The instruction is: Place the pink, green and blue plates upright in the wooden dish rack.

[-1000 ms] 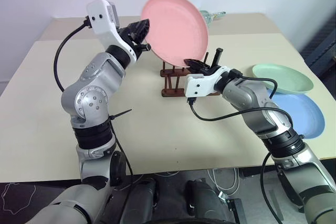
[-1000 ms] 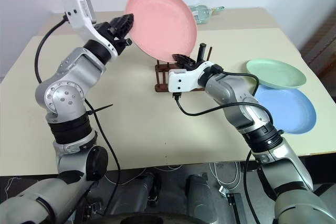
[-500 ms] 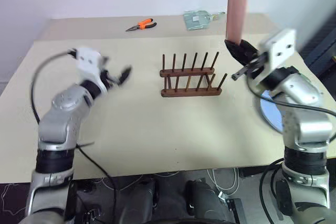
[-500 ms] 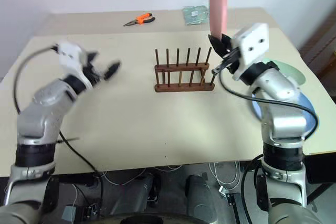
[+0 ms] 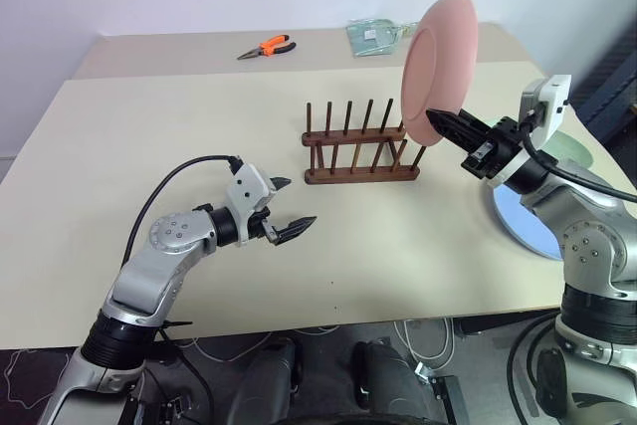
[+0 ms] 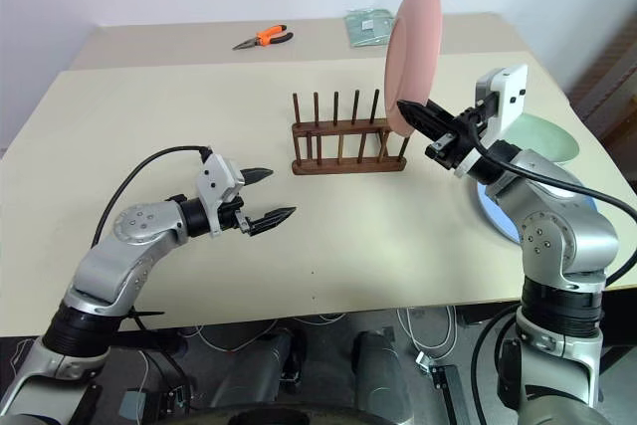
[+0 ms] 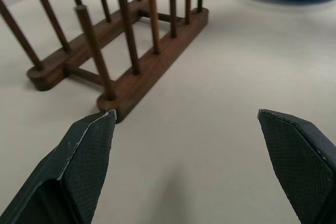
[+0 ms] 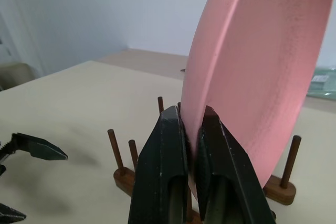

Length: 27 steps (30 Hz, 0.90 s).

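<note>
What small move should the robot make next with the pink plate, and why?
Probably lower the pink plate edge-down between two pegs of the rack. The right gripper clamps its lower rim, holding it upright above the rack's right end, and the rack holds no plates.

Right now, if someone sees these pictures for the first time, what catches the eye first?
The pink plate, held upright on edge in the shut right end effector, stands out above the right end of the wooden dish rack. The left end effector hangs open low over the table, left of the rack.
</note>
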### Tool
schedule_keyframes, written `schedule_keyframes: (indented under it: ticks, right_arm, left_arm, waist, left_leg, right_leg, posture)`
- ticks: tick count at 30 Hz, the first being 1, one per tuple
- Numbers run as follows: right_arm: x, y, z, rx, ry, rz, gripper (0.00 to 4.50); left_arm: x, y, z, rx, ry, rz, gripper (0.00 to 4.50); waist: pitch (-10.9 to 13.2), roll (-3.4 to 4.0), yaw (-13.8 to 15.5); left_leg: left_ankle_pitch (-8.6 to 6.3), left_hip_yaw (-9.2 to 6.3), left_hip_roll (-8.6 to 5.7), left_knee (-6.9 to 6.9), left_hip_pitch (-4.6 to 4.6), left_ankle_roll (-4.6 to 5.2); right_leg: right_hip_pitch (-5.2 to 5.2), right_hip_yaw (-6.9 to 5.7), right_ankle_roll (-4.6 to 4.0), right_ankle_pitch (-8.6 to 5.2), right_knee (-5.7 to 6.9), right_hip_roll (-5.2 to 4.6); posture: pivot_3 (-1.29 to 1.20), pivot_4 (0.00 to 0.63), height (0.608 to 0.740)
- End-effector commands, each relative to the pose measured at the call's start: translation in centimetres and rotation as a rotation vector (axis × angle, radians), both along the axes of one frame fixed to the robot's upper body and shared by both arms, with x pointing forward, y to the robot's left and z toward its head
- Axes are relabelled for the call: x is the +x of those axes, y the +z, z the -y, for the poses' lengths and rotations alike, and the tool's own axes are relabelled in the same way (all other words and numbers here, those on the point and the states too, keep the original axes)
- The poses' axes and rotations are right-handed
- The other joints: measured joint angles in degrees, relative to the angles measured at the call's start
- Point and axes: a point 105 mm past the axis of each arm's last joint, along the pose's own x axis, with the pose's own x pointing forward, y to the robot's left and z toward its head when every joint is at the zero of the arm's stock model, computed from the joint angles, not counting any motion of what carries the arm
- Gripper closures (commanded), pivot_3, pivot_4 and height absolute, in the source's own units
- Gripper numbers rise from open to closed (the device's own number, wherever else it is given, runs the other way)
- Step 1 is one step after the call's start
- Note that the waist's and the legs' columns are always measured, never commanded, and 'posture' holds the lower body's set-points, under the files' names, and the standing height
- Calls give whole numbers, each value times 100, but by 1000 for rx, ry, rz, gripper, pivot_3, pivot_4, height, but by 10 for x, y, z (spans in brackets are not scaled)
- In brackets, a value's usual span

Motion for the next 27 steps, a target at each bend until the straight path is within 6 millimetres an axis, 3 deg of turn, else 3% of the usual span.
schedule_keyframes:
  ticks: [1,9,12,17,20,24,27]
  right_arm:
    - [-1,10,-1,-23,62,34,4500]
    - [15,6,12,88,127,-75,4500]
    - [17,7,14,116,137,-94,3405]
    - [23,10,26,36,21,-24,981]
    - [21,15,42,-31,-71,44,981]
    - [3,28,61,-97,-139,116,981]
    - [-9,25,76,-181,-179,102,981]
  left_arm:
    - [-3,7,5,11,-24,43,57]
    - [-4,1,5,21,-16,43,57]
    - [-4,1,5,26,-15,46,0]
    - [-4,1,5,35,-13,52,0]
    - [-5,1,4,43,-13,54,0]
    - [-4,1,3,48,-12,55,0]
    - [-2,1,3,52,-15,54,0]
  waist:
    - [0,0,1]
    - [0,0,-1]
    - [1,1,0]
    - [1,2,4]
    - [2,3,17]
    - [2,4,14]
    - [2,4,12]
  left_leg:
    - [0,0,0,1,0,1]
    - [0,0,1,3,0,2]
    - [0,0,1,3,-1,2]
    - [-1,0,1,4,-2,2]
    - [-1,0,1,4,-4,1]
    - [-3,-1,1,4,-14,4]
    - [-3,-1,1,4,-16,5]
  right_leg:
    - [1,0,0,0,0,0]
    - [1,-1,0,0,0,0]
    - [1,-1,0,0,-1,0]
    - [1,-1,0,0,-2,-1]
    - [1,-1,1,0,-4,-2]
    - [-2,-4,1,0,-12,-2]
    - [-4,-4,1,0,-12,-2]
  posture:
    - [0,150,719]
    - [0,150,719]
    - [0,150,719]
    - [0,150,719]
    - [0,150,719]
    - [0,150,719]
    - [0,150,719]
